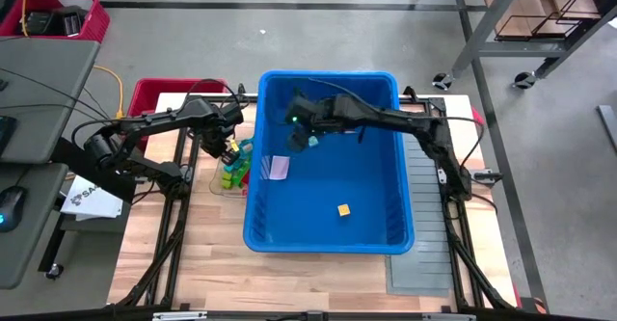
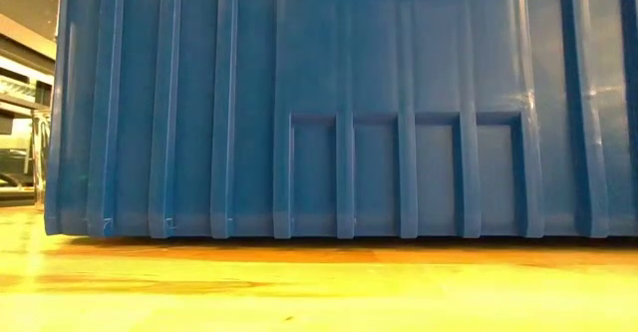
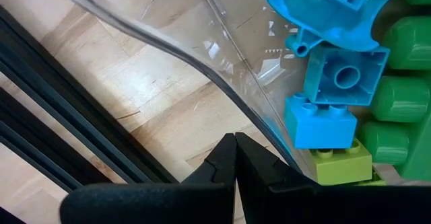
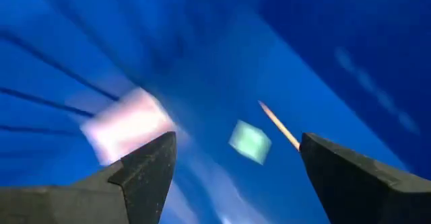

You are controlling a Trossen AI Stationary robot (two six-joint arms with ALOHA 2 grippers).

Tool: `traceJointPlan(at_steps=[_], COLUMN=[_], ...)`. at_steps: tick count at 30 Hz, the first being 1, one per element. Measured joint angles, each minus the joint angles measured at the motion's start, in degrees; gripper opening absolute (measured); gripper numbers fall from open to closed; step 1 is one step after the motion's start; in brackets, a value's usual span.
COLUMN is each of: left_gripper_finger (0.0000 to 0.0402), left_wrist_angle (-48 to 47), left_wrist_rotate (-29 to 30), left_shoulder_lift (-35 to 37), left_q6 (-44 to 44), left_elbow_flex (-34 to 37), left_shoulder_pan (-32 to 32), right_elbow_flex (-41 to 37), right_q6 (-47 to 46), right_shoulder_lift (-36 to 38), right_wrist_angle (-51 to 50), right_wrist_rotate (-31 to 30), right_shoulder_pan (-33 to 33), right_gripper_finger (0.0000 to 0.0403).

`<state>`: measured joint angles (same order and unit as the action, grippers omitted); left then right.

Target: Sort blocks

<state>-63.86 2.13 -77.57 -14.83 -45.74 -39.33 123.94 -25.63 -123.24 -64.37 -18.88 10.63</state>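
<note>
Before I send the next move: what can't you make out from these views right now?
- Low view: the blue bin fills the picture, hiding both arms and all blocks.
- Right wrist view: motion blur; the pale green block between the open right gripper's fingers has no clear shape.
- Left wrist view: the shut left gripper and picture edges cut off the block pile.

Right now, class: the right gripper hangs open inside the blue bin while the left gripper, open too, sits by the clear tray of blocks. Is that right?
One slip: the left gripper is shut, its fingers pressed together, as the left wrist view shows. The rest stands: the right gripper hangs open inside the blue bin, and the left sits by the clear tray of blocks.
</note>
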Motion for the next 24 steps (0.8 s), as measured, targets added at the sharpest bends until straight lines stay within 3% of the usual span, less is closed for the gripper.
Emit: traceJointPlan(at_steps=[2, 4, 10, 24], left_gripper_finger=[0.0000, 0.0000, 0.0000, 0.0000], left_wrist_angle=[-0.02, -0.06, -0.19, -0.72], left_wrist_rotate=[0.00, -0.01, 0.02, -0.02], left_shoulder_lift=[0.01, 0.00, -0.01, -0.01], left_q6=[0.00, 0.00, 0.00, 0.70], left_elbow_flex=[0.00, 0.00, 0.00, 0.00], left_shoulder_pan=[0.00, -0.01, 0.00, 0.00], right_elbow_flex=[0.00, -0.07, -0.09, -0.09], right_q6=[-3.06, -6.59, -10.84, -14.90], right_shoulder_lift=[-2.96, -6.28, -15.21, -18.57], right_wrist_angle=[-4.67, -5.92, -0.37, 1.83], right_wrist_rotate=[-0.52, 3.14, 13.10, 7.70], right_shoulder_pan=[1.34, 3.11, 7.12, 8.21], right_gripper_finger=[0.0307, 0.0307, 0.0307, 0.0302])
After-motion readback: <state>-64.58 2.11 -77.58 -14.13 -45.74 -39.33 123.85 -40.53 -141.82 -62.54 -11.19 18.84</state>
